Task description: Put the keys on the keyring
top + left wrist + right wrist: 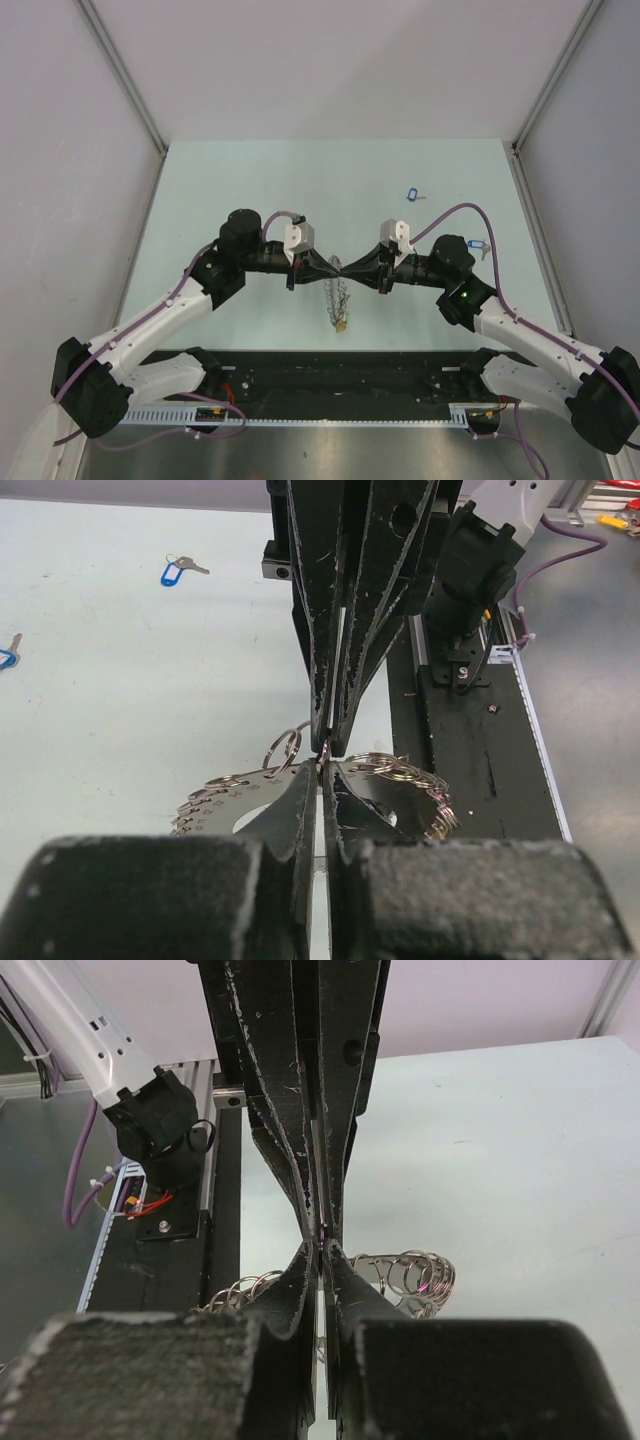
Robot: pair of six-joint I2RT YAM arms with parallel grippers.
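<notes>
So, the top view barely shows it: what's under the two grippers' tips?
The keyring hangs there, edge-on to the top camera, below the left gripper and the right gripper. The stretch pinched between their fingers is covered.

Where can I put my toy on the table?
Bare: the table beyond the left arm, and its far edge. Crowded: the middle, where left gripper and right gripper hold the keyring, and the right, with two blue keys.
</notes>
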